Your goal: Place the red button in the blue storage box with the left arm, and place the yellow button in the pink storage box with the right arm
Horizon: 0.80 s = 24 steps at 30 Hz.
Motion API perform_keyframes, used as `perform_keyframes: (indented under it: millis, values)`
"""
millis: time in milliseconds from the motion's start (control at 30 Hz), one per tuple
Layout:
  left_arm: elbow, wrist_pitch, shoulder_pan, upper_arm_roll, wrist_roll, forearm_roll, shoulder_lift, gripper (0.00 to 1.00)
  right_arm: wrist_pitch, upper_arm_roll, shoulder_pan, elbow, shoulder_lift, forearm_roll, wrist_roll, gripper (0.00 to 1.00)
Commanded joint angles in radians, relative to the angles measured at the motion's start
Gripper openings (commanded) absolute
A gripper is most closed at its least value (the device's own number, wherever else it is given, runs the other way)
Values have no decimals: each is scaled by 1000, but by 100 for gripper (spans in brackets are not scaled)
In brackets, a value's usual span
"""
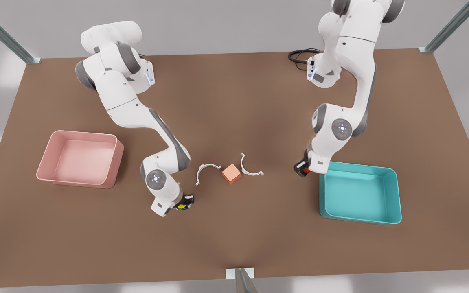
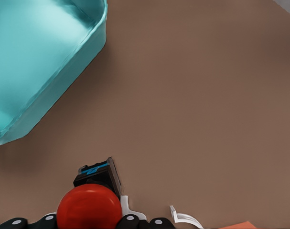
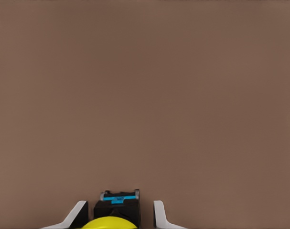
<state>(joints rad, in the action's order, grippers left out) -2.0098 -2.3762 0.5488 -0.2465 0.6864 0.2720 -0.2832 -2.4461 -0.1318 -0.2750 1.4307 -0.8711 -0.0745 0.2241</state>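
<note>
Left gripper (image 1: 302, 170): I have it clamped on the small round red-capped button (image 2: 89, 208), just beside the turquoise plastic tray (image 1: 397, 191).
Right gripper (image 1: 184, 202): open around the yellow-capped button (image 3: 109, 223), well apart from the pale pink plastic tray (image 1: 114, 160).
Handling: I judge both light, rigid, slick-capped; hold the black bases.

A simulated robot test cell, not a lived-in room. Plain brown table (image 1: 234, 244) across the whole frame, flat grey surround, metal frame struts (image 1: 2, 34) at the upper corners and bottom centre. Two white arms (image 1: 124, 101) mounted at the table's far edge, a black cable (image 1: 299, 55) looped at upper right. Sparse props: a pink box (image 1: 55, 179) at left, a blue box (image 1: 393, 191) at right, an orange cube (image 1: 231, 173) at centre.
</note>
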Motion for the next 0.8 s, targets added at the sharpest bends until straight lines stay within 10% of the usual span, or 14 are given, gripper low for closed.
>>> perform_keyframes:
  millis: [0, 200, 267, 500, 600, 700, 733, 767]
  values:
    - [2, 248, -1, -96, -372, 3, 36, 47, -42, 0, -1, 0, 1, 1, 1, 59]
    - [270, 299, -190, -165, -749, 79, -203, 50, -34, 0, -3, -1, 18, 1, 1, 51]
    - [347, 298, -230, -165, -786, 135, -283, 100, -25, -2, 14, -1, 41, 1, -26, 51]
    - [517, 563, -142, -165, -789, -65, -91, 100, 199, -2, 152, 114, 308, 2, -121, 52]
    - [523, 770, -105, -163, -778, -195, 145, 100, 199, -178, 411, 269, 428, 1, -227, 52]
    - [523, 762, -113, -146, -774, -200, 141, 100, 199, -180, 482, 419, 558, 1, -284, 52]
    - [522, 759, -330, 139, -714, -323, 156, 100, 203, -178, 520, 457, 601, 1, -334, 52]
    - [517, 761, -383, 196, -668, -337, 174, 100, 210, -180, 559, 485, 632, 1, -382, 52]
